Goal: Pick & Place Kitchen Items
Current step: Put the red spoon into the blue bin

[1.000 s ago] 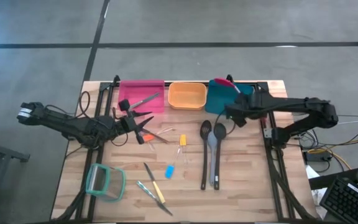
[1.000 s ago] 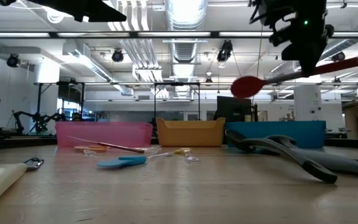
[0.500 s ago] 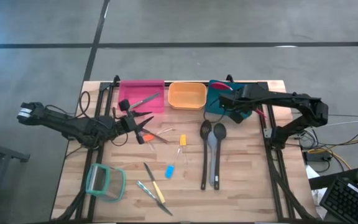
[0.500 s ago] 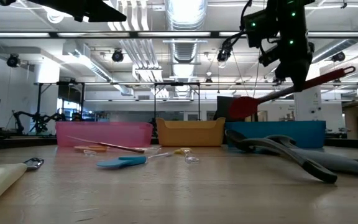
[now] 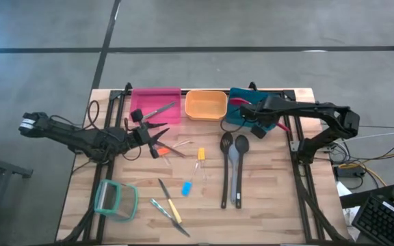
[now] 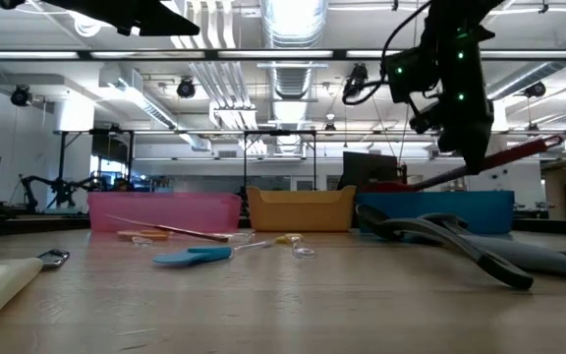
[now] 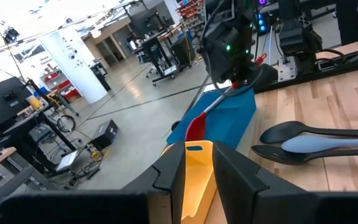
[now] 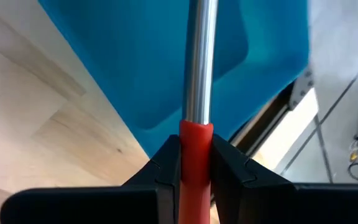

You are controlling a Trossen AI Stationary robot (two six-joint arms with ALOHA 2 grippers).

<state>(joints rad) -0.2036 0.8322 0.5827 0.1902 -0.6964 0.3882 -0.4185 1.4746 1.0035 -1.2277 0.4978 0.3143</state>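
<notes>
While the left fingers (image 5: pixel 157 140) gape empty, the right fingers (image 8: pixel 188 163) clamp the red-handled spoon (image 8: pixel 199 68) over the teal bin (image 5: pixel 238 113).

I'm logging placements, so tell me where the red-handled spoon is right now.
The red-handled spoon is clamped in the right gripper over the teal bin at the table's far right, its head dipping inside, next to the orange bin.

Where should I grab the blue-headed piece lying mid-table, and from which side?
Take the blue-headed piece across its wide blue head, coming straight down from above. It lies flat on the table, apart from the yellow-headed one, so an end effector has room either side. Its thin clear handle looks too slim to grip securely.
</notes>
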